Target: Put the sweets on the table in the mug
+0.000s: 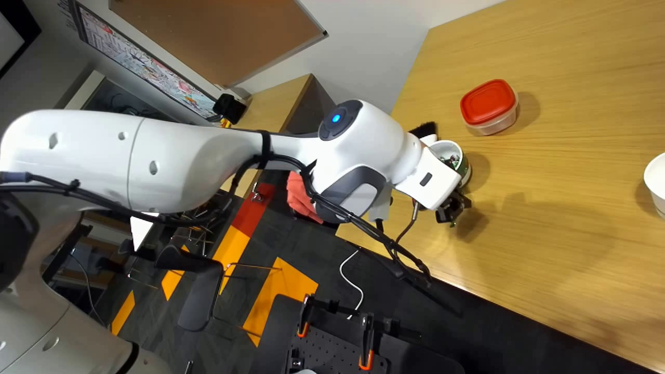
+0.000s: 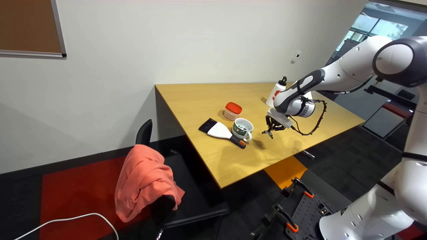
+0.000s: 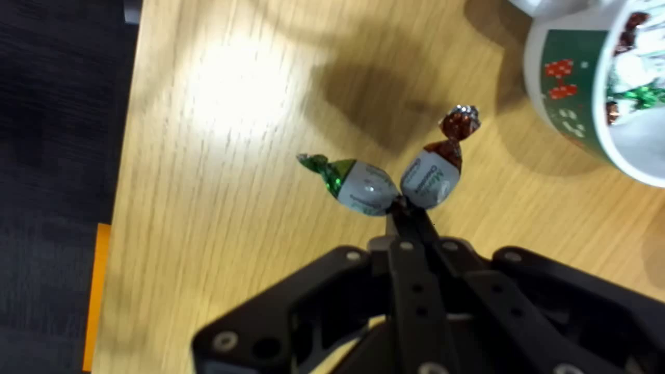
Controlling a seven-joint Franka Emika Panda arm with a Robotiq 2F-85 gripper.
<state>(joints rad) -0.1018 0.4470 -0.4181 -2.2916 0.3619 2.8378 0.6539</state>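
Jaws: drawn together and clamped on what seem the inner wrapper tails of a green-ended sweet (image 3: 363, 188) and a brown-ended sweet (image 3: 431, 176), presumably because twisted foil pinches flatter than a rounded middle
Pair: fanned outward from my Robotiq gripper (image 3: 409, 215), middles side by side
Shadow (image 3: 369, 101): falls on the table (image 3: 218, 234) apart from me, so I judge the pair is held above it, beside the mug (image 2: 240, 132) and not over its mouth
Mug: white with a green printed band, upright, mouth up to receive; more sweets (image 3: 636, 88) lie inside, which suggests the task is well along
Rim (image 3: 601, 104): I need a sideways carry past it before letting go, I judge, or an overhanging sweet may catch
Hand brush (image 2: 219, 130): flat beside the mug, low enough, I think, not to hinder me
Red-lidded container (image 2: 232, 111): near the mug, lid on, so no rival place
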